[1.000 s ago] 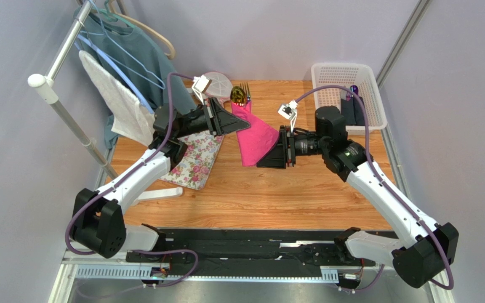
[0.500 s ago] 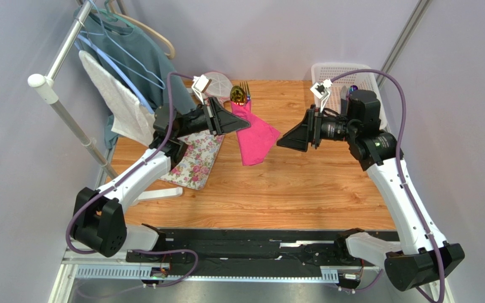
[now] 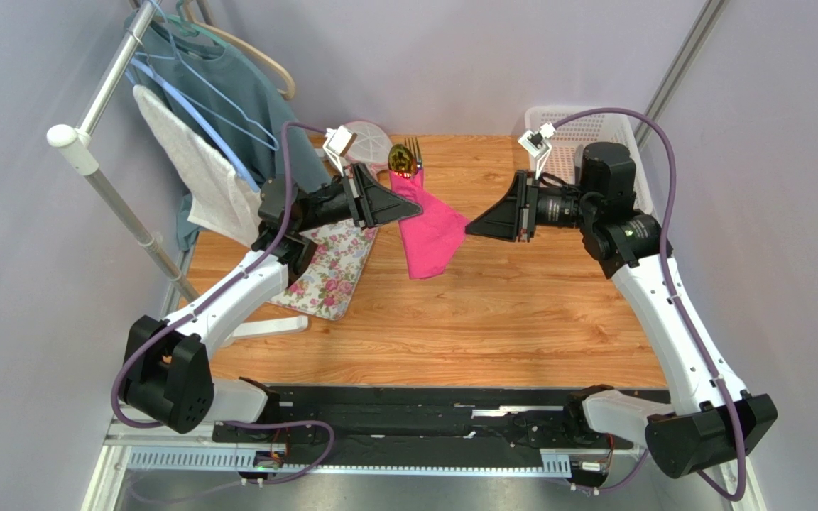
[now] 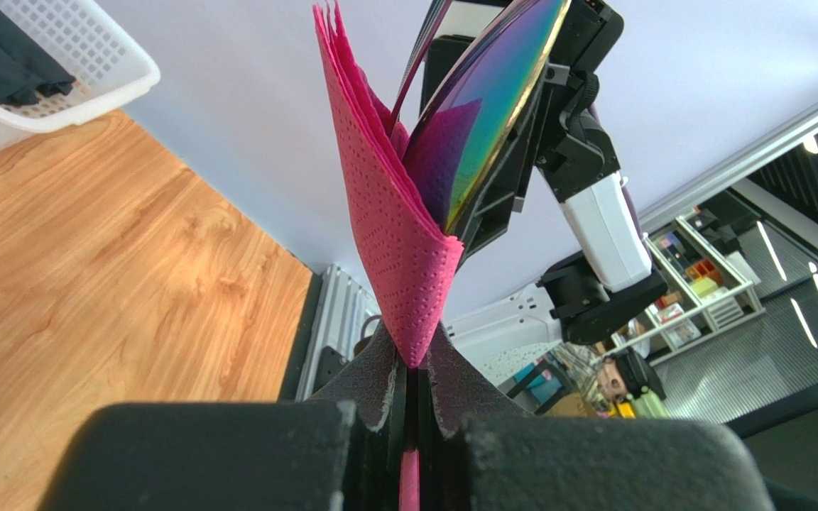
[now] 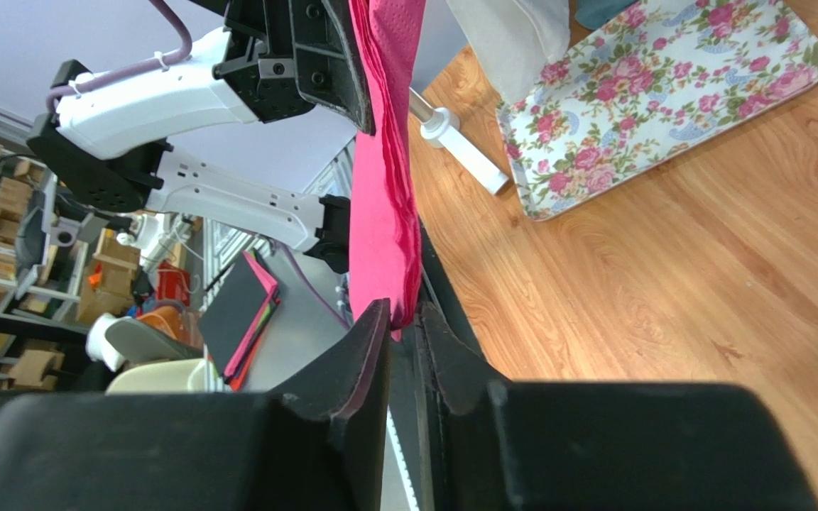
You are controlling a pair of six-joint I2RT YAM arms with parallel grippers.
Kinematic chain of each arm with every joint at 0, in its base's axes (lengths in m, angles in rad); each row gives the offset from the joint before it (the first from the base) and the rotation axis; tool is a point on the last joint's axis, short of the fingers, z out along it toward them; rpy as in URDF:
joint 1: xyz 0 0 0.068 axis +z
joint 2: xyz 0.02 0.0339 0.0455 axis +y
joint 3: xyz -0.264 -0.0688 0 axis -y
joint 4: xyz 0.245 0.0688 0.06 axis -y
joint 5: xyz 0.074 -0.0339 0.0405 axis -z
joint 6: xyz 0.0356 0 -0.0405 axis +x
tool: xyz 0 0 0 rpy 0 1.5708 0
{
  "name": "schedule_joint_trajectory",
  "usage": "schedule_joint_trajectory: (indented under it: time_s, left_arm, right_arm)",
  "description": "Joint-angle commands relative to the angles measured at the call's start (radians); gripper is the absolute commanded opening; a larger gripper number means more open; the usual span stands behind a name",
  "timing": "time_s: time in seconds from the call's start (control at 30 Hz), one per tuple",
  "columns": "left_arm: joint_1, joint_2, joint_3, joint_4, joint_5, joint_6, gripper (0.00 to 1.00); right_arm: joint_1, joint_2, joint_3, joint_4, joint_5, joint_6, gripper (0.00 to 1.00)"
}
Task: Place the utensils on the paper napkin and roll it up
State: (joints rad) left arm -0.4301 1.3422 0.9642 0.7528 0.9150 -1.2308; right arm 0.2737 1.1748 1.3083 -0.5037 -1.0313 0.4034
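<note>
The magenta paper napkin (image 3: 433,236) hangs folded in the air above the table. My left gripper (image 3: 418,211) is shut on its upper left corner, and the left wrist view shows the sheet (image 4: 392,213) pinched at the tips of that gripper (image 4: 413,367). My right gripper (image 3: 472,227) meets the napkin's right corner. In the right wrist view its jaws (image 5: 403,319) stand narrow, with the folded edge (image 5: 387,213) caught between the tips. The gold spoon (image 3: 402,161) and fork (image 3: 414,149) are tucked in the folded napkin, their heads sticking out of its upper end.
A floral cloth (image 3: 333,272) lies on the table at the left, under the left arm. A white basket (image 3: 584,138) with dark items stands at the back right. A clothes rack (image 3: 93,160) with a white towel and a teal garment borders the left side.
My right gripper let go of the napkin's lower part, swung up and to the right, then came in at the right corner with narrowed jaws. The left gripper kept its hold.
</note>
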Motion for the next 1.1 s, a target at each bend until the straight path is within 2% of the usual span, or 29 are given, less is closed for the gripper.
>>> schedule_joint_trajectory:
  time_s: [0.0, 0.03, 0.07, 0.33, 0.67, 0.97, 1.07]
  left_arm:
    - [0.004, -0.018, 0.019, 0.068, 0.001, -0.012, 0.00]
    - [0.004, -0.015, 0.019, 0.069, 0.002, -0.012, 0.00]
    - [0.004, -0.017, 0.021, 0.068, 0.001, -0.013, 0.00]
    - [-0.015, -0.011, 0.034, 0.071, 0.001, -0.022, 0.00]
    - [-0.036, 0.014, 0.047, 0.066, -0.001, -0.019, 0.00]
    - [-0.053, 0.025, 0.054, 0.063, -0.005, -0.012, 0.00]
    - [-0.053, 0.022, 0.054, 0.051, -0.007, 0.001, 0.00]
  right_arm:
    - [0.005, 0.016, -0.001, 0.134, -0.022, 0.064, 0.12]
    - [0.010, 0.023, -0.004, 0.142, -0.026, 0.067, 0.03]
    - [0.016, 0.029, -0.006, 0.148, -0.027, 0.058, 0.00]
    - [0.065, 0.078, -0.057, 0.165, 0.016, -0.001, 0.00]
    - [0.216, 0.132, -0.055, 0.255, 0.063, 0.008, 0.00]
    - [0.248, 0.172, -0.060, 0.356, 0.089, 0.021, 0.00]
    - [0.245, 0.169, -0.044, 0.329, 0.093, -0.020, 0.01]
